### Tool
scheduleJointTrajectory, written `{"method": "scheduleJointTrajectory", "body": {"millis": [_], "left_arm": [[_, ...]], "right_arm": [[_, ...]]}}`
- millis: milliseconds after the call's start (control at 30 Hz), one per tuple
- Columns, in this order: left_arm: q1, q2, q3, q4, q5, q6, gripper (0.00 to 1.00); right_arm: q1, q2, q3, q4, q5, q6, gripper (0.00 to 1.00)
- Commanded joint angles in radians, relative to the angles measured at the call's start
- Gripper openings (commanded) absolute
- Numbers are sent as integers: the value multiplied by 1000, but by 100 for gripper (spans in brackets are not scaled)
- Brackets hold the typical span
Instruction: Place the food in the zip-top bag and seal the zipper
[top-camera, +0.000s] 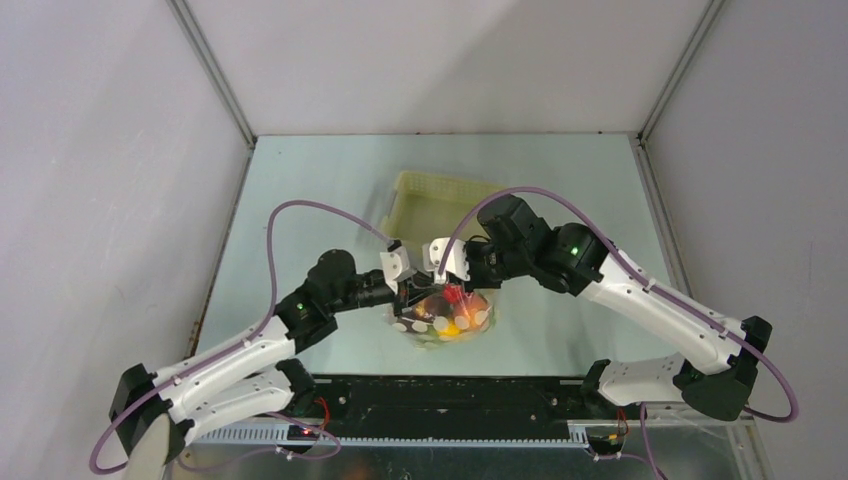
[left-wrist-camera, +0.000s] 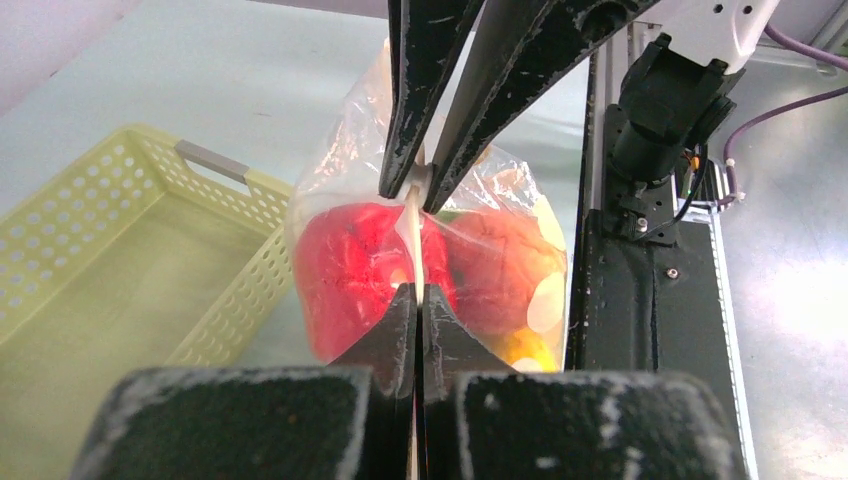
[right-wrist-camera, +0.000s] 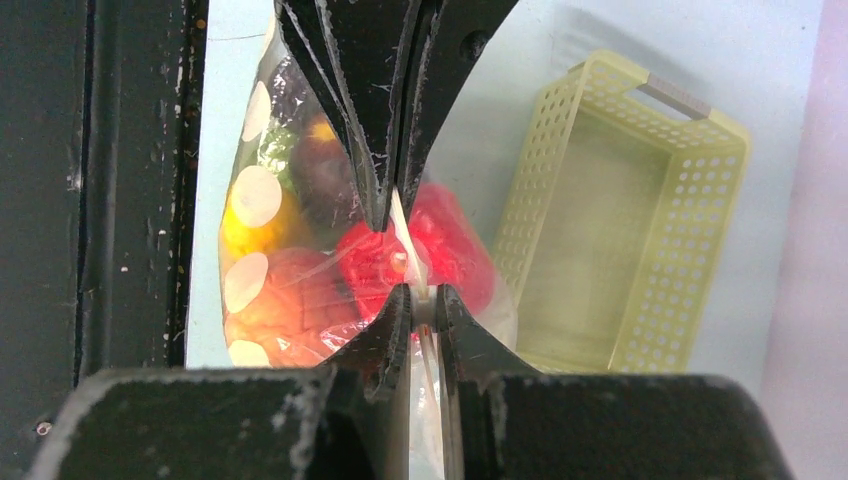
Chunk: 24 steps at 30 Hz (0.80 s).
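Note:
The clear zip-top bag (top-camera: 470, 322) with white dots hangs between both grippers, near the table's front edge. The food (top-camera: 450, 305) is inside it: red (left-wrist-camera: 345, 265), orange (right-wrist-camera: 285, 290), yellow (right-wrist-camera: 240, 225) and dark pieces. My left gripper (top-camera: 412, 292) (left-wrist-camera: 417, 295) is shut on the zipper (left-wrist-camera: 411, 235), the pale strip along the bag's top edge. Facing it, almost tip to tip, my right gripper (top-camera: 438, 285) (right-wrist-camera: 420, 300) is shut on the same strip (right-wrist-camera: 405, 235). Each wrist view shows the other gripper's fingers coming in from above.
The pale yellow latticed basket (top-camera: 440, 200) stands just behind the bag; what shows of its inside is bare (left-wrist-camera: 100, 250) (right-wrist-camera: 630, 220). The black base rail (top-camera: 450, 395) lies just in front of the bag. Grey walls enclose the table on three sides.

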Motion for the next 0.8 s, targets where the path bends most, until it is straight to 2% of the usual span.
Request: {"method": "scheduleJointTrajectory", "body": {"millis": [0, 100, 233, 767], "left_arm": [[-8, -45, -26, 63, -2, -11, 0], [-13, -79, -64, 96, -14, 0, 0], [-17, -138, -83, 62, -32, 51, 0], [-19, -165, -68, -34, -63, 118, 0]], "right_arm": [[-4, -21, 33, 50, 6, -31, 0], [-12, -13, 33, 26, 39, -47, 0], [-26, -11, 34, 3, 114, -59, 0], [-112, -33, 38, -57, 179, -99, 0]]}}
